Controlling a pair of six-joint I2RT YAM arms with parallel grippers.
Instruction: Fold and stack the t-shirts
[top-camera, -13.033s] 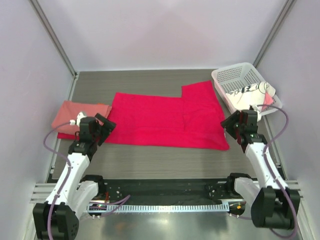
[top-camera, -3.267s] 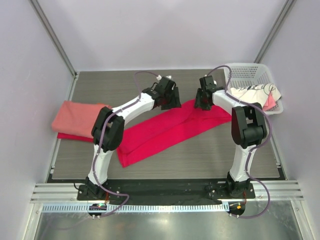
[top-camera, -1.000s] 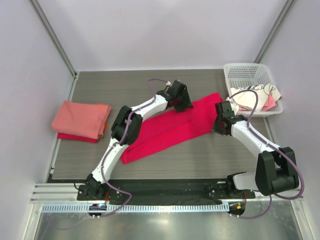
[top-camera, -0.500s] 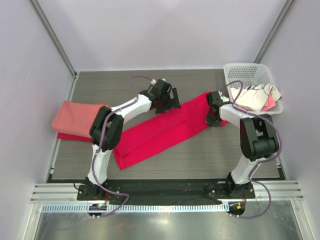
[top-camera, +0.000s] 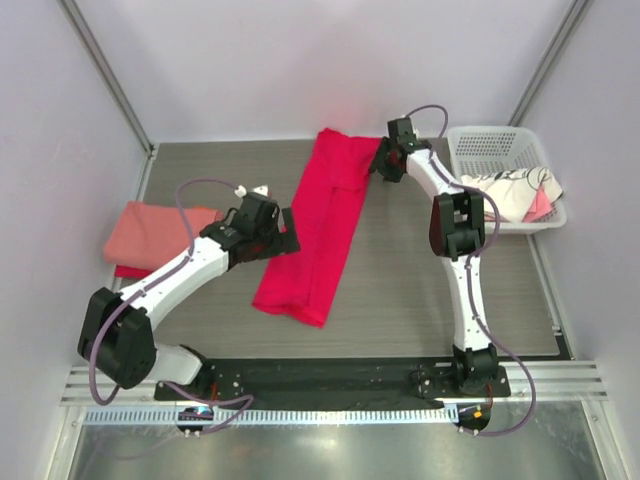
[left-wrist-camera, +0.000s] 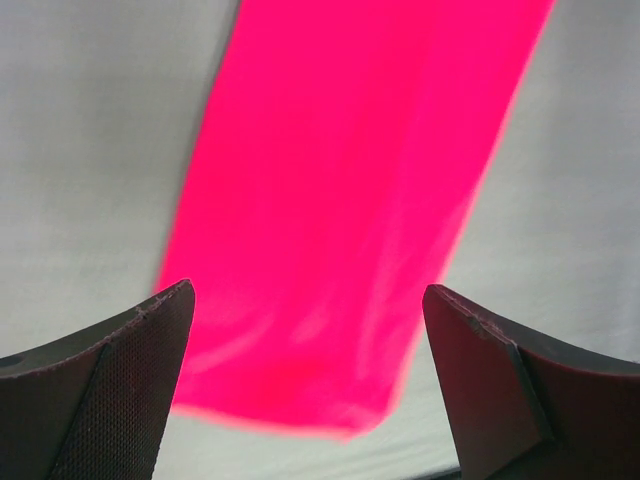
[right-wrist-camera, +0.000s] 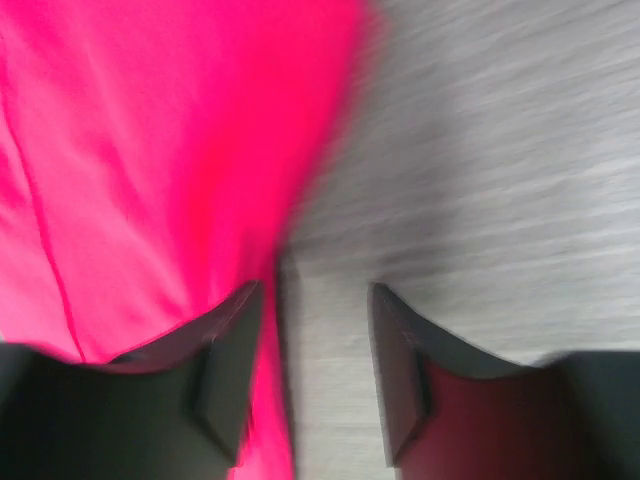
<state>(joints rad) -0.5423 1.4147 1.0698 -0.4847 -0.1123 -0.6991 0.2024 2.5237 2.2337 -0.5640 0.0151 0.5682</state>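
Note:
The bright crimson t-shirt (top-camera: 322, 222) lies on the table folded into a long narrow strip, running from the back middle toward the near left. My left gripper (top-camera: 285, 240) hovers at the strip's left edge, jaws wide open; in the left wrist view the strip's end (left-wrist-camera: 330, 250) shows below and ahead of the left gripper (left-wrist-camera: 308, 292), ungripped. At the strip's far right corner my right gripper (top-camera: 383, 168) stands open. The right wrist view shows the right gripper (right-wrist-camera: 316, 292) over bare table, the crimson cloth (right-wrist-camera: 150, 170) beside its left finger.
A folded salmon-pink t-shirt (top-camera: 158, 233) rests on a red one (top-camera: 128, 271) at the table's left. The white lattice basket (top-camera: 478, 148) at the back right holds a white dark-printed t-shirt (top-camera: 510, 190). Walls enclose the table's left, back and right.
The crimson strip swung from lying diagonally to running nearly front to back. Both grippers opened and let it go. The left gripper drew back to the near left; the right moved to the far end.

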